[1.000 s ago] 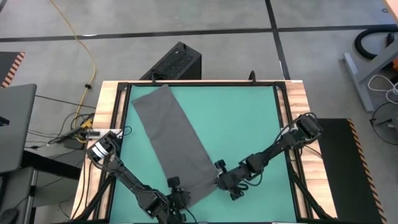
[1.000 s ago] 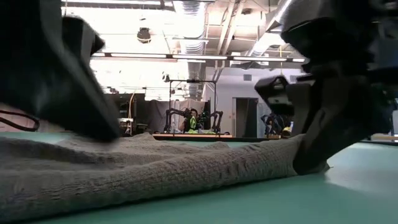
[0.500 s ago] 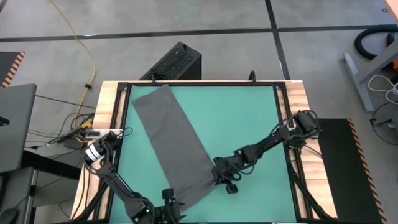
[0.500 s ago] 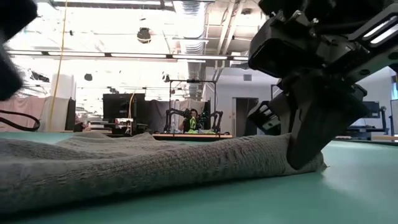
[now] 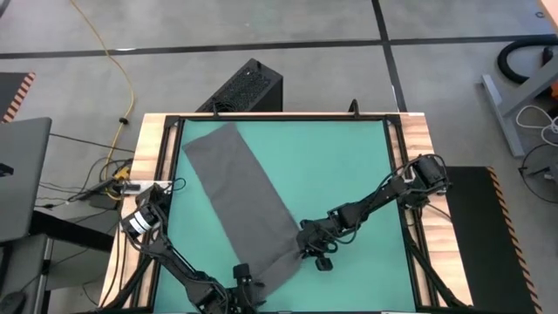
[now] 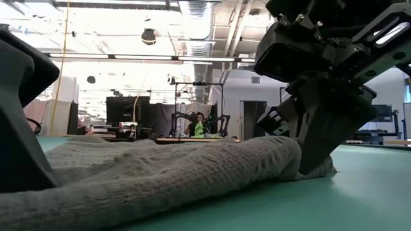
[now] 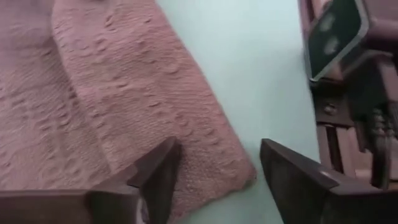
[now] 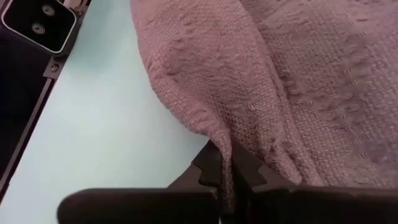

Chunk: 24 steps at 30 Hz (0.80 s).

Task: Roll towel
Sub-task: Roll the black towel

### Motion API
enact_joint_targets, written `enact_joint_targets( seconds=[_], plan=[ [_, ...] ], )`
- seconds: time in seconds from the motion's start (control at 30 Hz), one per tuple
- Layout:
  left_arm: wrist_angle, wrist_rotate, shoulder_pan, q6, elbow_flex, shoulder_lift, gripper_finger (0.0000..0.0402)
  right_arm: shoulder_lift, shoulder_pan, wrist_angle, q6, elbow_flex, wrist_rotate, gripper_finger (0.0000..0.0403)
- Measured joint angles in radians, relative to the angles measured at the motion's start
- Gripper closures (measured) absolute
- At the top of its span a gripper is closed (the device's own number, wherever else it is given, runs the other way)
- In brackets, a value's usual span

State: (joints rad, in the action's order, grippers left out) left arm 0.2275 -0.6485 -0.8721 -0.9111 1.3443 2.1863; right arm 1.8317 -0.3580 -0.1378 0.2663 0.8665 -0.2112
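Note:
The dark grey towel (image 5: 247,196) lies flat on the teal mat (image 5: 349,166), running slantwise from the far left to the near middle. My right gripper (image 5: 307,246) is shut on the towel's right side near its near end. My left gripper (image 5: 244,277) stands open at the near edge. In the left wrist view its fingers stand on either side of the towel's near corner (image 7: 239,177). In the low view the towel (image 6: 160,170) is humped up where it meets my right gripper (image 6: 314,154). My right gripper pinches a raised fold of the towel's right edge (image 8: 219,140) between its two shut fingers, coming down at a slant from the table's right. The fold stands up from the mat; the rest of the towel lies on it. Whether my left gripper touches the towel, I cannot tell.
A wooden frame (image 5: 157,166) with black rails borders the mat. A black box (image 5: 244,87) stands beyond the far edge. A small camera block (image 8: 37,25) sits at the mat's near edge. Bare mat stretches to the right of the towel.
My left gripper has drawn back from the towel's near end toward the near edge and come down. My right gripper has turned a little, still holding the towel's near right edge.

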Motion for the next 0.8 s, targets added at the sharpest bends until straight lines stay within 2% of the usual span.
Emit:
enact_joint_targets(
  seconds=[0.1, 0.27, 0.5, 0.6, 0.8],
  plan=[
    [0.041, -0.009, -0.004, -0.065, 0.000, 0.000, 0.0246, 0.000, 0.000, 0.014, 0.026, 0.000, -0.009, 0.0379],
    [0.069, -0.030, -0.018, -0.148, -0.003, 0.001, 0.0380, -0.010, 0.002, 0.069, 0.082, 0.001, -0.064, 0.0374],
    [-0.012, -0.029, -0.049, -0.229, -0.004, 0.004, 0.0398, -0.070, 0.023, 0.082, 0.166, -0.001, -0.154, 0.0380],
    [-0.046, -0.062, -0.067, -0.278, -0.006, 0.008, 0.0399, -0.078, 0.047, 0.081, 0.198, 0.000, -0.168, 0.0379],
    [-0.053, -0.138, -0.096, -0.476, -0.007, 0.009, 0.0400, -0.041, 0.072, 0.073, 0.207, 0.002, -0.178, 0.0379]
  ],
)
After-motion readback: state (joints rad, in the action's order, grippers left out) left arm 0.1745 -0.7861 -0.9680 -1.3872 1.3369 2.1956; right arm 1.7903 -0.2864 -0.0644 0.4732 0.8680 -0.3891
